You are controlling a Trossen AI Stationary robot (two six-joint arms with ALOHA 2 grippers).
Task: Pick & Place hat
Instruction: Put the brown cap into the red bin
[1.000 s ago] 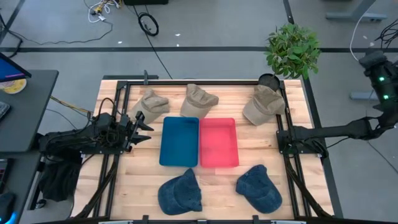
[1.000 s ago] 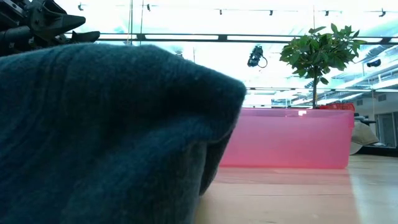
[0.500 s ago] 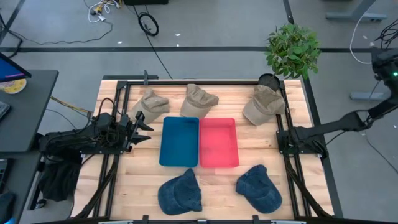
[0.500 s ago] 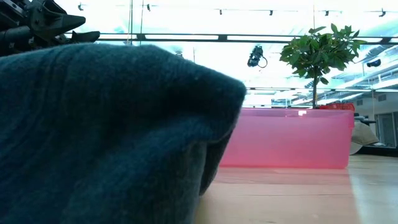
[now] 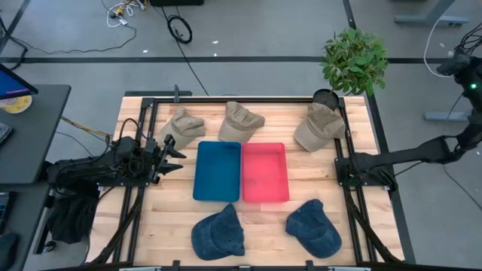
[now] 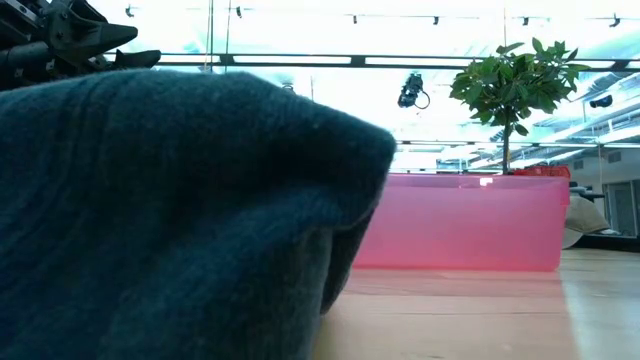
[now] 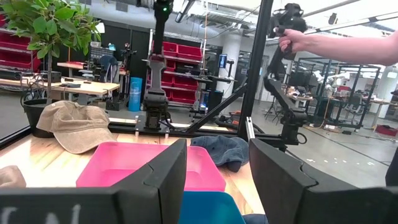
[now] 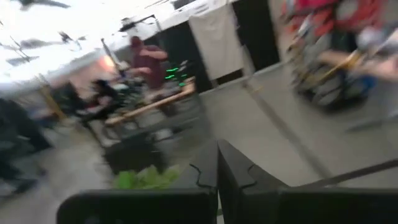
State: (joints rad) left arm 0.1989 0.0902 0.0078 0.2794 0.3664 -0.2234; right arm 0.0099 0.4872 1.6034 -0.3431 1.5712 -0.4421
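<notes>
On the wooden tabletop point(image 5: 169, 214), three tan cloth hats point(image 5: 239, 122) lay along the far edge and two dark blue denim hats point(image 5: 218, 232) near the front, while the left pincer point(image 5: 172, 153) hovered open and empty beside the blue tray point(image 5: 217, 171), and the right pincer point(image 8: 217, 186), swung off the tabletop, was closed on nothing.

The high view looked straight down on the whole tabletop point(image 5: 301, 214); the low one sat level, pressed against a blue hat point(image 6: 150, 220), sharing the pink tray point(image 6: 465, 220).
</notes>
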